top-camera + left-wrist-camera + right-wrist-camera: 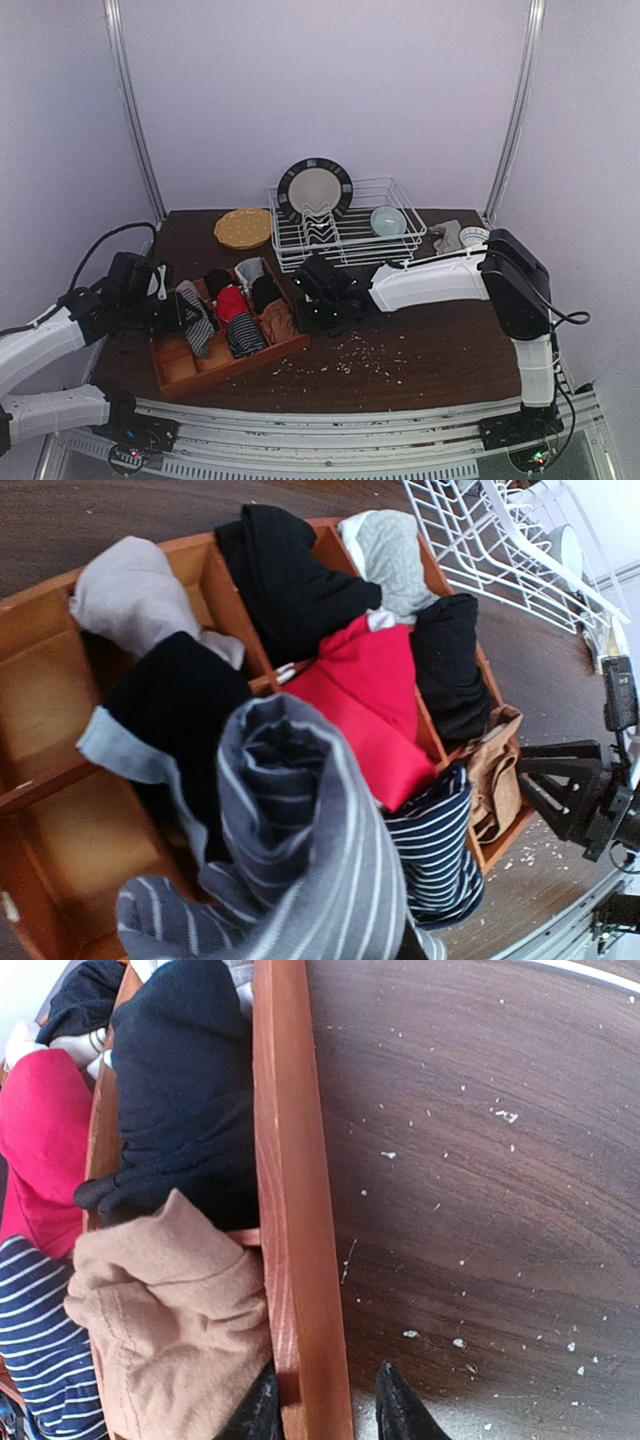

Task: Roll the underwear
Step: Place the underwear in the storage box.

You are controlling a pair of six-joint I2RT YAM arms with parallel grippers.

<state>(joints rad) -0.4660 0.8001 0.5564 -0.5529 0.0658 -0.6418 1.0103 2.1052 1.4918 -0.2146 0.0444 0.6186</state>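
**Top external view:** The wooden tray (182, 372) lies at the table's left. Most of its right compartments already hold bundled underwear, the red piece (232, 300) among them. The left gripper (178, 308) hangs at the tray's left side with the grey striped underwear (197, 322) at its tip. The right gripper (300, 310) sits at the tray's right edge. I judge the task far along, with this striped piece not yet stowed.

**Left wrist view:** Only here does the striped piece (300, 820) show as a loose roll. It is lifted close to the lens above bare left compartments (45, 685). The fingers are buried under it, so it appears gripped.

**Right wrist view:** This alone shows the right gripper's (330, 1415) narrow straddle of the tray wall (295, 1210). One fingertip (262, 1410) is inside by the tan underwear (170, 1330), and the other is outside with a small gap, so nothing is clamped.
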